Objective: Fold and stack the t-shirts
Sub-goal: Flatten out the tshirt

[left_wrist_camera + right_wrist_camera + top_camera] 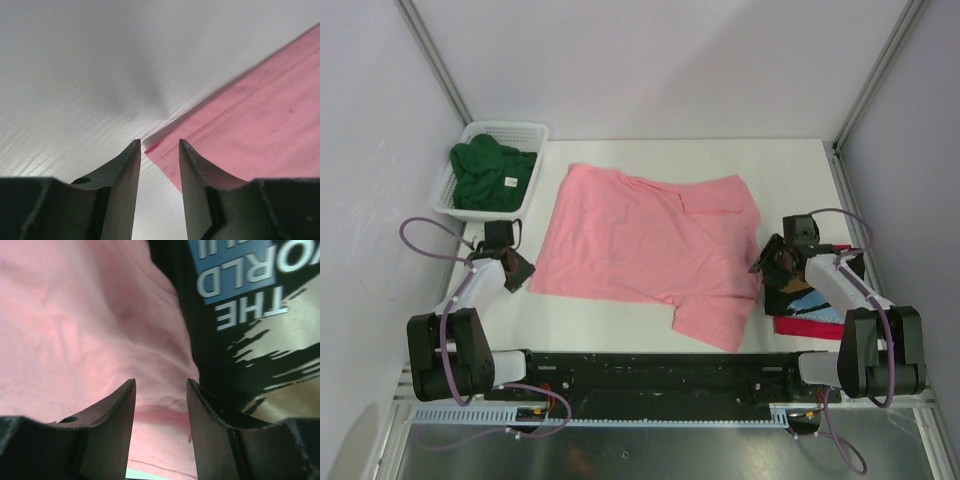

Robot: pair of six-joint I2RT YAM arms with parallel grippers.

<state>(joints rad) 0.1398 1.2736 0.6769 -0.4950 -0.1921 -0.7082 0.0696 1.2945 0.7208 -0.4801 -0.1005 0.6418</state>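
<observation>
**Top view.** The salmon-pink t-shirt [645,245] lies spread at the centre of the counter [720,160]. A dark green t-shirt [490,172] is bunched in the white mesh basket [505,128] at far left. A black printed t-shirt [810,298] lies on a red t-shirt [800,326] at near right. The left hand [517,270] is at the pink shirt's near-left corner, the right hand [772,262] at its right edge.

**Left wrist view.** The fingers stand narrowly apart, with the hem corner at their tips and not clamped.

**Right wrist view.** The fingers stand moderately apart over pink cloth, beside the black shirt's white lettering.

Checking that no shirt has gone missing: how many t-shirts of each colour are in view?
Pink t-shirt: 1
Green t-shirt: 1
Black printed t-shirt: 1
Red t-shirt: 1
Total: 4
</observation>
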